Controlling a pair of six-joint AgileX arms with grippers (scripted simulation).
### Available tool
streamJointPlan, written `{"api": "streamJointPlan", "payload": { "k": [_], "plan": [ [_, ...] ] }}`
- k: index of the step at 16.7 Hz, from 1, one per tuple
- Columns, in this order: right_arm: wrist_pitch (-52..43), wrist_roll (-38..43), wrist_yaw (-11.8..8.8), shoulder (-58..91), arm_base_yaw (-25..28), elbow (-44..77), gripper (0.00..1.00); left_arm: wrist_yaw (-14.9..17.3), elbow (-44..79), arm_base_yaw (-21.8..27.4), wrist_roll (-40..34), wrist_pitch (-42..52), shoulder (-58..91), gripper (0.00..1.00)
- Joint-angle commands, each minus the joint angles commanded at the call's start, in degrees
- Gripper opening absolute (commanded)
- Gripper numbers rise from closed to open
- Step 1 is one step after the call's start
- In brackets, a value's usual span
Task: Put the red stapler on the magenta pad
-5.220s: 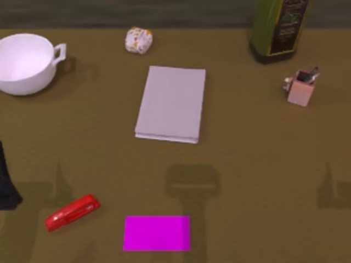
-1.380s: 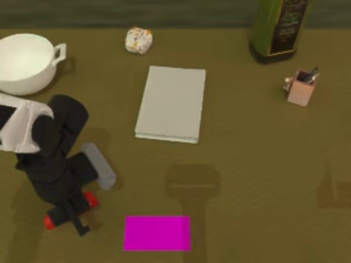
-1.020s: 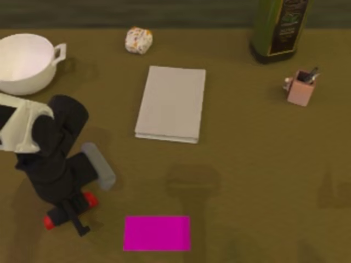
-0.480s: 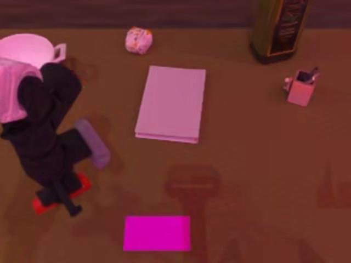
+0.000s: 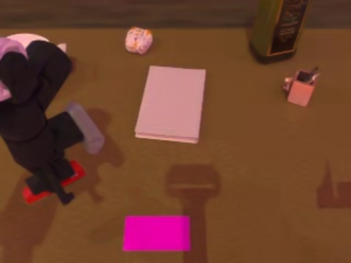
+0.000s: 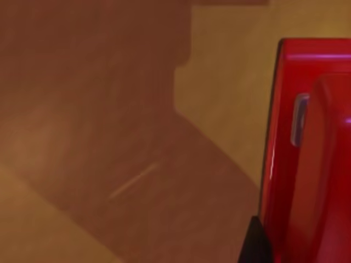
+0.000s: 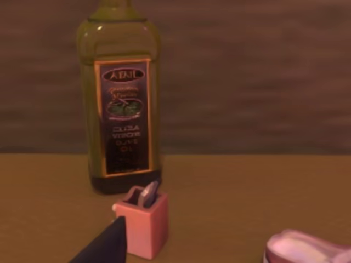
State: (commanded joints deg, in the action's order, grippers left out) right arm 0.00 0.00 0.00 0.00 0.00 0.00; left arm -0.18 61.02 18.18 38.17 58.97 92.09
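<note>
One red stapler (image 5: 52, 183), at the table's left side, well apart from the one magenta pad (image 5: 157, 233) at the near edge; the stapler's middle is covered by the left gripper (image 5: 55, 186), pinched across it, only the two red ends showing. In the left wrist view the stapler (image 6: 312, 159) is cut off by the frame edge, above bare table (image 5: 252, 164) with shadow beneath. One white bowl (image 5: 24, 39), mostly hidden behind the left arm. One grey book (image 5: 171, 103), whole. One crumpled paper ball (image 5: 138, 40). One green oil bottle (image 5: 278, 27), top cut off. One pink pen holder (image 5: 301, 87). Right gripper: not seen from above, fingers cannot be told
</note>
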Motion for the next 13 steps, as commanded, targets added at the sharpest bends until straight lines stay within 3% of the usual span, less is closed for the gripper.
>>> {"api": "streamJointPlan", "payload": {
  "k": [4, 13],
  "plan": [
    [0.00, 0.00, 0.00, 0.00, 0.00, 0.00, 1.00, 0.04, 2.57, 3.92, 1.19, 1.21, 1.49, 0.00],
    [0.00, 0.00, 0.00, 0.00, 0.00, 0.00, 1.00, 0.28, 15.48, 25.11, 6.09, 7.24, 8.46, 0.00]
  ]
}}
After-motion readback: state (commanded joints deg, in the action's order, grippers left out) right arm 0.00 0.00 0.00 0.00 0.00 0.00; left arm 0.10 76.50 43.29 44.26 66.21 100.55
